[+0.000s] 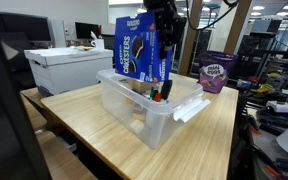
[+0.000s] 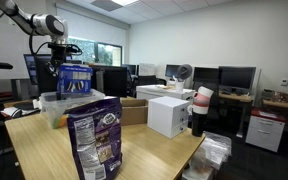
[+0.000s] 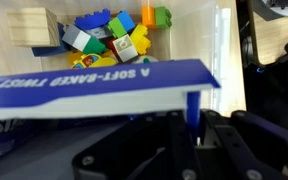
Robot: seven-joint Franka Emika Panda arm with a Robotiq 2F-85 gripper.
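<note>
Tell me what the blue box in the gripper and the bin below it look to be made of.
Blue box: printed paperboard, it seems, slightly glossy, judging by its flat panels, sharp folded edges and printed lettering. Bin: probably hard plastic, clear and smooth, since the toy blocks inside show through its walls.

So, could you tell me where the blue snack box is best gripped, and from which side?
Probably the rim of one narrow side wall, from above: the blue snack box hangs upright over the clear bin, and that single wall is thin enough to pinch. The fingers are shut on it there.
</note>
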